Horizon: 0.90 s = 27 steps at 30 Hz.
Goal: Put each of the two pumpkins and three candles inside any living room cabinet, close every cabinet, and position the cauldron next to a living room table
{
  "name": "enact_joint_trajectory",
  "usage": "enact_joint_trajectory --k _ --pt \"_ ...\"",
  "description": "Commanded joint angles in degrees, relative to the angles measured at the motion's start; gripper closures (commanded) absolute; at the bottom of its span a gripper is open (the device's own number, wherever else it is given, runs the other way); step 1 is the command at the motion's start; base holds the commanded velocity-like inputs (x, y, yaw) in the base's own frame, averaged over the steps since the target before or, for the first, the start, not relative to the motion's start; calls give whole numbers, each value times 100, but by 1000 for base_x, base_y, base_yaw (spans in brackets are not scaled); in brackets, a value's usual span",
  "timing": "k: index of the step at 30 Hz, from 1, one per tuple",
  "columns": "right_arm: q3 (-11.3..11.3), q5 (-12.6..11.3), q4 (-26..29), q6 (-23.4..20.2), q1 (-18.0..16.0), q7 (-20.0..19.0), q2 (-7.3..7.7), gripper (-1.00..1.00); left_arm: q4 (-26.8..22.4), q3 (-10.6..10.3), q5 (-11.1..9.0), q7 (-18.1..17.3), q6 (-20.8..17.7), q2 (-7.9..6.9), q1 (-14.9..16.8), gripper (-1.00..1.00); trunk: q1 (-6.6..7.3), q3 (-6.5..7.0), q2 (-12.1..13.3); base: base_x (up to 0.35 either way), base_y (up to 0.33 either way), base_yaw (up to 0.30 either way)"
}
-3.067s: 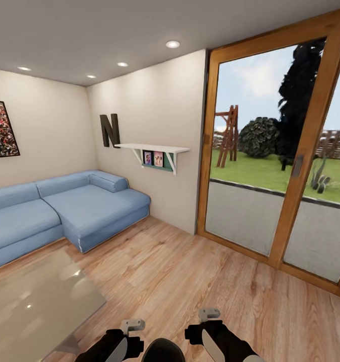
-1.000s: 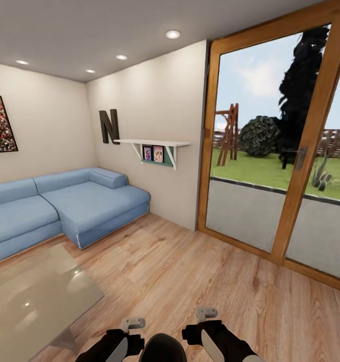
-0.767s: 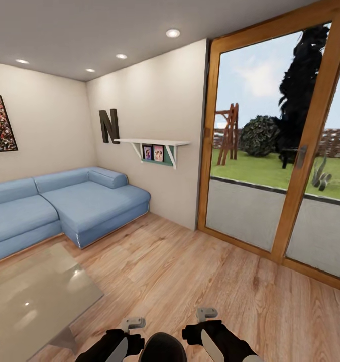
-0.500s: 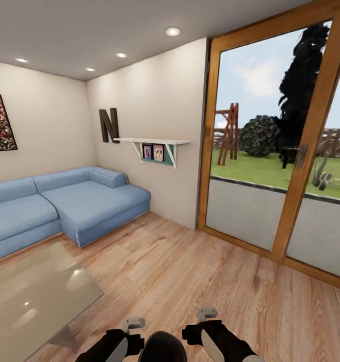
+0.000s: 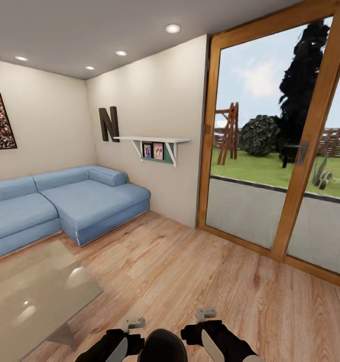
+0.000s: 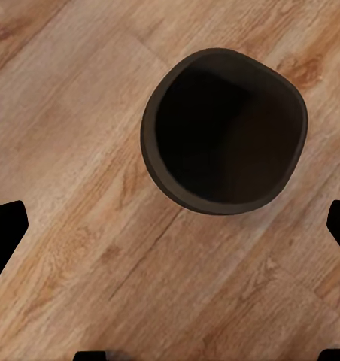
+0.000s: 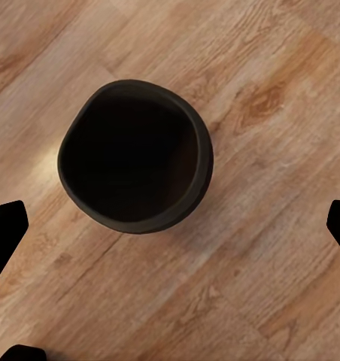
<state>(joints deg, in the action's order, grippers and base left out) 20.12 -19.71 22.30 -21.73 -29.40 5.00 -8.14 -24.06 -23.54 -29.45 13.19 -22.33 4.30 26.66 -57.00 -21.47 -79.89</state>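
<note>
The black cauldron shows at the bottom of the head view, between my two arms, over the wood-plank floor. Seen from above, its wide dark mouth is empty in the left wrist view and the right wrist view. My left gripper is open, its fingertips spread wide. My right gripper is open too, its fingertips far apart. Neither pair of fingers touches the pot. The glossy grey table lies at the lower left, a short way from the cauldron. Pumpkins, candles and cabinet are out of view.
A blue corner sofa runs along the far left walls. A tall wood-framed glass door fills the right side. A white wall shelf hangs beside it. Open plank floor stretches ahead.
The whole view has shifted slightly, so the camera has moved. The cauldron and both open grippers hold the same places relative to me.
</note>
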Motion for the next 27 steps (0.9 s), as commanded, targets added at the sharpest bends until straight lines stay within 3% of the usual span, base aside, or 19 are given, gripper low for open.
enact_joint_trajectory --k 1,17,18,19,20,21,22,23,27 --pt "46 -60 11 -24 -4 45 5 -100 -11 -46 -60 52 -17 -6 4 -100 -23 -25 -46 0 0 0" --pt "45 -59 11 -24 -4 27 10 -100 -11 -45 -60 52 -17 -1 5 -100 -374 -313 -687 0 0 0" --pt "3202 3907 3130 411 -1201 3485 -185 -100 -6661 3993 535 -219 3992 -5431 -5868 -100 -396 -331 -728 0 0 0" --pt "2091 2511 2032 258 -780 2268 -185 -100 -4321 2573 325 -124 2581 -3519 -3803 -100 -418 -349 -768 0 0 0" --pt "1682 1997 1628 200 -625 1820 -185 -100 -3459 2051 248 -89 2061 -2815 -3043 -100 -440 -366 -808 0 0 0" --pt "1660 2058 2177 168 -699 1869 -152 -100 -3386 2043 285 -123 2050 -2316 -2995 -100 -439 -365 -805 0 0 0" --pt "1628 2061 2158 142 -666 1902 -120 -100 -3181 2081 315 -145 2043 -3155 -3338 -100 -439 -365 -805 0 0 0" --pt "1595 2063 2125 142 -634 1934 -87 -100 -3137 2116 352 -137 2040 -3333 -3305 -100 -439 -365 -805 0 0 0" --pt "1569 2063 1996 142 -504 2012 -66 -100 -3044 2245 387 -137 2040 -3204 -3266 -100 -439 -365 -805 0 0 0"
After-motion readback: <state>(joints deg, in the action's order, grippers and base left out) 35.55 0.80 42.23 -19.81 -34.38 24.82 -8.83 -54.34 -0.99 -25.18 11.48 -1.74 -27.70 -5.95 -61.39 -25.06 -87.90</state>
